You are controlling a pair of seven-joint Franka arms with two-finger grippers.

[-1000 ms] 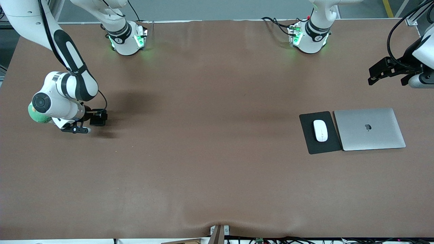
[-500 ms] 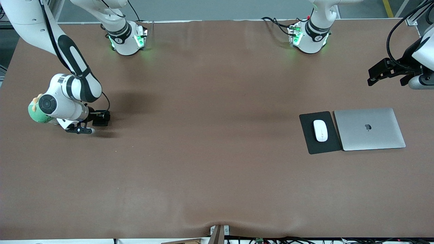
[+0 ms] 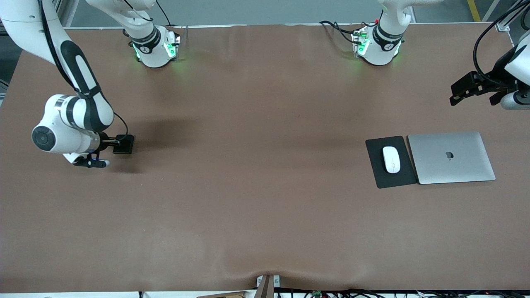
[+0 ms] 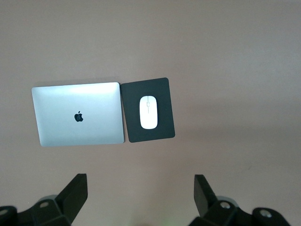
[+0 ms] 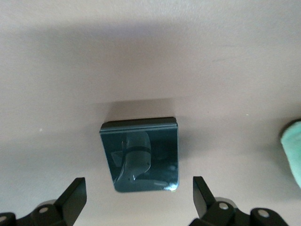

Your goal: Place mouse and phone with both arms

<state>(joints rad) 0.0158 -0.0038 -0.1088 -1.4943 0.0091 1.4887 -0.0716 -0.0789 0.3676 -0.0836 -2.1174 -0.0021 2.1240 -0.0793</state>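
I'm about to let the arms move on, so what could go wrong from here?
The right gripper sits low over the phone, jaws open on either side of it; lifting off at an angle could nudge it. A green object lies close beside the phone and might get bumped. The mouse rests on the mouse pad against the laptop, with the open left gripper well clear above.
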